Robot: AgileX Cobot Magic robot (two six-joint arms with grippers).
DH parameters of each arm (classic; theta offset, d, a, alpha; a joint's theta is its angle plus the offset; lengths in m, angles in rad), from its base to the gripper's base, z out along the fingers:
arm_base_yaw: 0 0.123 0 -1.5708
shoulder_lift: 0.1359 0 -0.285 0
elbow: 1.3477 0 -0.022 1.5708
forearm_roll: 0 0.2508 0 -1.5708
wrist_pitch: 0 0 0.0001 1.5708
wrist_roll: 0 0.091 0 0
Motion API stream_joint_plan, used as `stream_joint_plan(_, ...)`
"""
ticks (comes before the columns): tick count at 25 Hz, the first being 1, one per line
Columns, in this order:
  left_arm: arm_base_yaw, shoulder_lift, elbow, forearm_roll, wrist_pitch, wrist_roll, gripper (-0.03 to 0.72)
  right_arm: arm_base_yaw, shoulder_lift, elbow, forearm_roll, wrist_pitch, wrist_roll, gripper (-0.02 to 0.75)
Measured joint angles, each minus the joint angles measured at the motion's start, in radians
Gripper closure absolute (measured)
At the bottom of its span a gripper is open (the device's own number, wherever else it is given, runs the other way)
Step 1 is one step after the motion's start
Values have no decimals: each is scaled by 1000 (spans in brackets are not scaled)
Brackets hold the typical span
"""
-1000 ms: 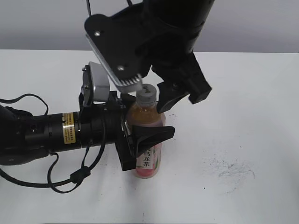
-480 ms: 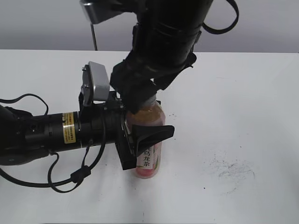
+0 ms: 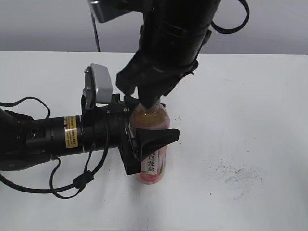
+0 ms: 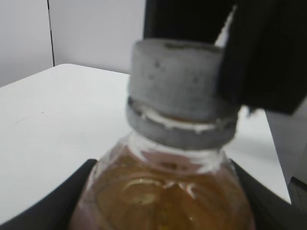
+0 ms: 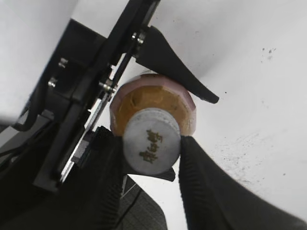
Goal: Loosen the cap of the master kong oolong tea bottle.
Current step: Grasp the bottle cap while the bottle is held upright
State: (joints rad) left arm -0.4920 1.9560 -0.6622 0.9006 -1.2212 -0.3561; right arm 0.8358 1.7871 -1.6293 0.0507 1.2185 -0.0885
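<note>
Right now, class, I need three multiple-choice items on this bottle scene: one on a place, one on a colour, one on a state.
1. Where does the left hand hold the bottle?
A. its body
B. its cap
C. nowhere

2. The cap is:
A. red
B. grey-white
C. green

3. The right hand is:
A. open, well above the bottle
B. resting on the table
C. closed on the cap

Answers:
1 A, its fingers flank the label.
2 B, wrist views show it.
3 C, fingers press both sides of the cap.

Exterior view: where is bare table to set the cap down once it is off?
Bare table lies right of the bottle, short of the dark smudges. Left and centre are crowded: the left gripper clamps the bottle, and the right gripper grips the cap.
</note>
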Motion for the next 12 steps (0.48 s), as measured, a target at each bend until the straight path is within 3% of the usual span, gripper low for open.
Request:
stream_joint_plan(5,0,0,1,2,-1,0,243,0,0,0,-3,1,-406,469)
stream_joint_plan(12,0,0,2,21,-7,17,243,-6,-2,0,14,2,-1196,469)
